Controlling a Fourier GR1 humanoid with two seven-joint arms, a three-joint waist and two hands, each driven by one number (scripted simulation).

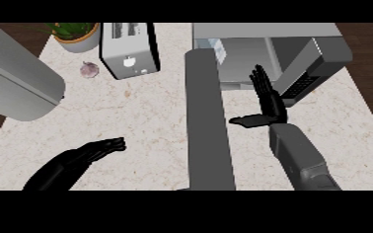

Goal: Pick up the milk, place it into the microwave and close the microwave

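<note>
Now, right hand [268, 101] flat-fingered beside open microwave [291, 44], door [207, 123] wide

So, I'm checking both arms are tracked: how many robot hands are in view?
2. The left black robot hand is low at the left over the counter; the right black robot hand is raised before the open grey microwave.

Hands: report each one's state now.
Left hand: fingers nearly straight, holding nothing.
Right hand: open, fingers straight, holding nothing.
</note>
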